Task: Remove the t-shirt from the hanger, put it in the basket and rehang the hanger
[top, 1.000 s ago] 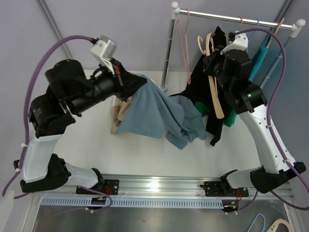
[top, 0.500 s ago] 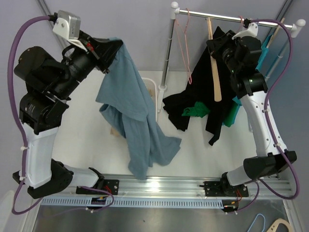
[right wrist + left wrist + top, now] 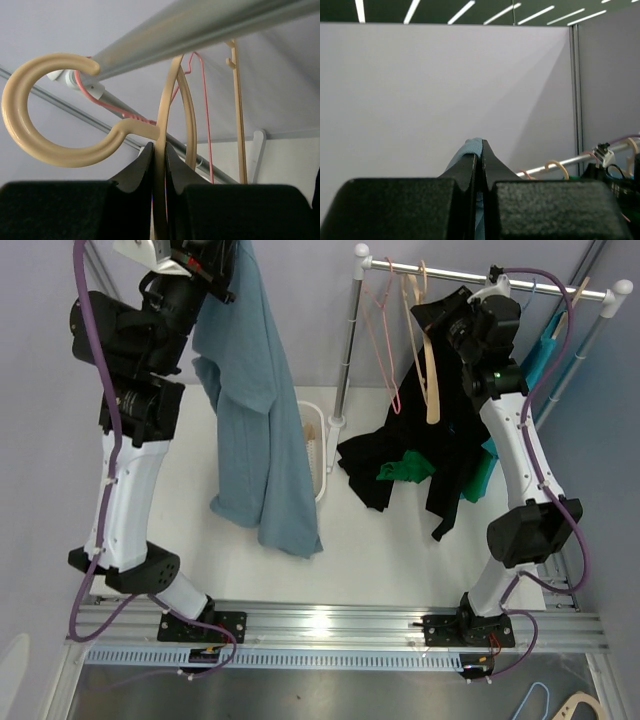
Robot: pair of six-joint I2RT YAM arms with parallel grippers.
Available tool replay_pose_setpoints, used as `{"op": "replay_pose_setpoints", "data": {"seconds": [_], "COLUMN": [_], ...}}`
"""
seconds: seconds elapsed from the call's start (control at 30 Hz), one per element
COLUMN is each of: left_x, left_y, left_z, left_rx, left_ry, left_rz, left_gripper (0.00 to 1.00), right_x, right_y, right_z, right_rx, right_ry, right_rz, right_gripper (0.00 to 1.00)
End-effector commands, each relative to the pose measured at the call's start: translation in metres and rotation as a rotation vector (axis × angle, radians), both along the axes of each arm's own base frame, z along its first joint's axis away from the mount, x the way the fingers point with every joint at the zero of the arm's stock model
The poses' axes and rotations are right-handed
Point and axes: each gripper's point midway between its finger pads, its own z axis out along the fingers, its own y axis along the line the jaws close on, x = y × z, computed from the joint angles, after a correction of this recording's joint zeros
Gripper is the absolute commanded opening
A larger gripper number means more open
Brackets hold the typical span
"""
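My left gripper [image 3: 232,262] is raised at the top left and is shut on the blue t-shirt [image 3: 252,410], which hangs free down to the table. In the left wrist view the blue cloth [image 3: 472,147] shows pinched between the black fingers. My right gripper [image 3: 438,318] is up at the metal rail [image 3: 470,278] and is shut on the cream hanger [image 3: 428,360]. In the right wrist view the hanger's body [image 3: 161,165] sits between the fingers and its hook [image 3: 45,120] curls at the rail [image 3: 200,35], its tip at the rail's underside. The hanger carries no shirt.
A pink wire hanger [image 3: 384,330] hangs on the rail left of the cream one. Black and green garments [image 3: 410,465] hang and pile below the rail, with teal ones at the right. A white basket [image 3: 312,440] stands behind the hanging shirt. The rail's upright post [image 3: 348,350] stands at centre.
My left arm has lifted the blue t-shirt up and to the back, off the table. My right arm has shifted the cream hanger level at the rail.
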Motion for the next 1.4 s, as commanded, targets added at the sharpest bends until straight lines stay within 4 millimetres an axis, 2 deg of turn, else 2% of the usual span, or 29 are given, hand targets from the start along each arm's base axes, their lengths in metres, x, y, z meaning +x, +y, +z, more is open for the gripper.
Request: {"op": "replay_pose_setpoints", "data": {"seconds": [0.0,0.03,0.1,0.2,0.27,0.3,0.33,0.4,0.43,0.5,0.57,0.63,0.73,0.77,0.8,0.87,0.9,0.97,1.0,1.07,1.1,1.13,1.17,1.2,1.23,1.27,1.3,1.33,1.37], "left_x": [-0.044,-0.059,-0.056,-0.049,-0.03,-0.021,0.005,0.029,0.06,0.085,0.128,0.155,0.2,0.214,0.236,0.254,0.266,0.272,0.276,0.266,0.261,0.252,0.242,0.23,0.22,0.203,0.181,0.171,0.151], "left_y": [0.025,0.034,0.032,0.041,0.047,0.053,0.051,0.057,0.054,0.055,0.056,0.056,0.055,0.065,0.068,0.074,0.07,0.068,0.067,0.063,0.052,0.049,0.044,0.036,0.032,0.027,0.013,0.013,0.012], "left_z": [0.069,0.084,0.086,0.091,0.086,0.084,0.069,0.057,0.036,0.021,-0.007,-0.03,-0.081,-0.094,-0.129,-0.167,-0.202,-0.256,-0.291,-0.316,-0.356,-0.353,-0.363,-0.405,-0.412,-0.385,-0.433,-0.43,-0.402], "left_rx": [-0.064,-0.088,-0.084,-0.136,-0.137,-0.141,-0.142,-0.148,-0.141,-0.147,-0.167,-0.168,-0.16,-0.195,-0.204,-0.225,-0.227,-0.273,-0.284,-0.309,-0.313,-0.313,-0.307,-0.297,-0.29,-0.301,-0.246,-0.25,-0.264], "left_ry": [-0.324,-0.373,-0.387,-0.417,-0.408,-0.397,-0.34,-0.308,-0.249,-0.228,-0.154,-0.078,0.079,0.134,0.261,0.387,0.49,0.678,0.774,0.877,0.986,0.993,1.042,1.14,1.161,1.098,1.18,1.153,1.088], "left_rz": [0.032,0.02,-0.007,-0.047,-0.026,-0.004,-0.008,0.02,0.034,0.062,0.097,0.1,0.144,0.202,0.237,0.283,0.28,0.28,0.289,0.274,0.244,0.237,0.236,0.264,0.263,0.236,0.246,0.267,0.249], "left_gripper": [0.01,0.01,0.01,0.01,0.01,0.01,0.01,0.01,0.01,0.01,0.01,0.01,0.01,0.01,0.01,0.01,0.01,0.01,0.01,0.01,0.01,0.01,0.01,0.01,0.01,0.01,0.01,0.01,0.01], "right_x": [-0.006,-0.005,0.002,0.01,0.013,0.018,0.019,0.023,0.027,0.031,0.034,0.035,0.035,0.035,0.033,0.031,0.03,0.03,0.031,0.033,0.032,0.033,0.035,0.035,0.035,0.036,0.037,0.038,0.038], "right_y": [0.001,-0.002,-0.004,-0.008,-0.011,-0.011,-0.011,-0.012,-0.011,-0.01,-0.008,-0.004,0.003,0.004,0.005,0.008,0.006,0.006,0.004,0.0,0.001,-0.001,-0.002,-0.004,-0.005,-0.007,-0.01,-0.011,-0.012], "right_z": [0.057,0.062,0.058,0.059,0.062,0.056,0.055,0.05,0.046,0.041,0.037,0.035,0.03,0.029,0.03,0.03,0.032,0.03,0.028,0.023,0.023,0.022,0.017,0.018,0.017,0.016,0.014,0.013,0.012], "right_rx": [0.044,0.045,0.039,0.028,0.03,0.028,0.025,0.023,0.024,0.028,0.036,0.044,0.039,0.036,0.023,0.013,0.009,0.004,0.004,0.002,0.003,0.005,0.006,0.005,0.007,0.01,0.012,0.014,0.013], "right_ry": [-0.161,-0.174,-0.17,-0.171,-0.173,-0.161,-0.16,-0.152,-0.145,-0.138,-0.133,-0.13,-0.119,-0.118,-0.125,-0.127,-0.129,-0.123,-0.118,-0.103,-0.105,-0.102,-0.094,-0.097,-0.094,-0.091,-0.082,-0.083,-0.082], "right_rz": [0.028,0.022,0.023,0.016,0.013,0.01,0.01,0.006,0.005,0.012,0.027,0.045,0.064,0.062,0.059,0.05,0.034,0.029,0.024,0.009,0.011,-0.003,-0.009,-0.015,-0.027,-0.033,-0.043,-0.046,-0.045], "right_gripper": [0.0,0.0,0.0,0.0,0.0,0.0,0.0,0.0,0.0,0.0,0.0,0.0,0.0,0.0,0.0,0.0,0.0,0.0,0.0,0.0,0.0,0.0,0.0,0.0,0.0,0.0,0.0,0.0,0.0]}}
